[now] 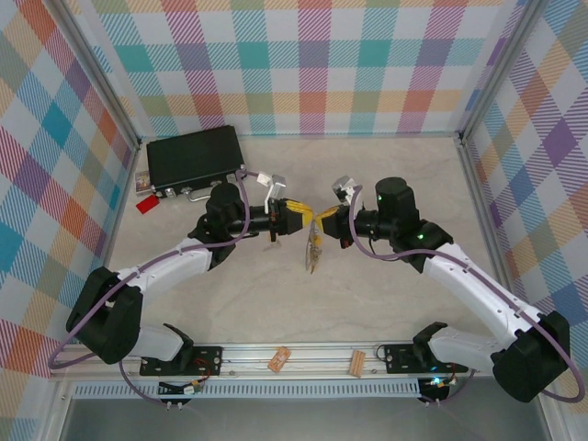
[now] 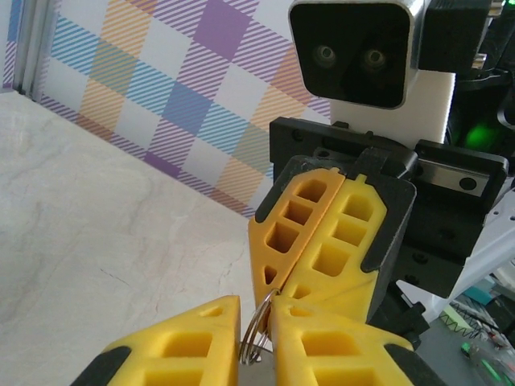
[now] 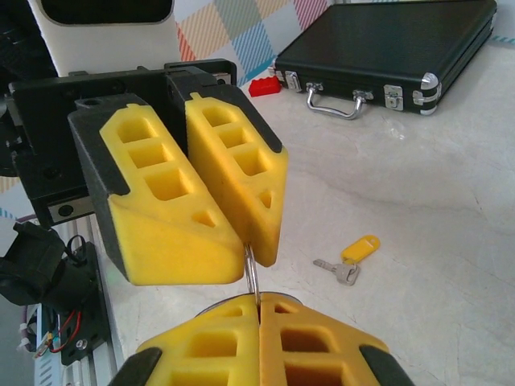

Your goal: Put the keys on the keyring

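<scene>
**Keyring pinched between both grippers, one key on the table**

The left gripper (image 2: 256,323) and the right gripper (image 2: 278,288) are held tip to tip above the table (image 1: 395,165), with their yellow fingers (image 3: 177,245) almost touching.

The keyring (image 2: 256,338) is seen as a thin silver wire loop caught where the two sets of tips meet. In the left wrist view it is clamped between the left gripper's fingertips, which are drawn in against it from both sides. From there its upper arc runs into the closed tips of the right gripper.

In the right wrist view the right gripper (image 3: 259,310) is clenched flat on the lower part of the keyring (image 3: 252,273). The wire rises from there into the narrow slit at the tips of the left gripper (image 3: 245,251).

One key (image 3: 358,249), with a silver head and shaft and a yellow tag beside it, is seen lying flat on the table below the joined tips and a little to one side. It is apart from both grippers and is not threaded on the keyring.

A black case (image 3: 386,40) is set well beyond the left gripper, with a small red tag (image 3: 264,84) near it. Two wooden clips (image 1: 278,360) are left on the rail between the arm bases, well apart from both grippers.
</scene>
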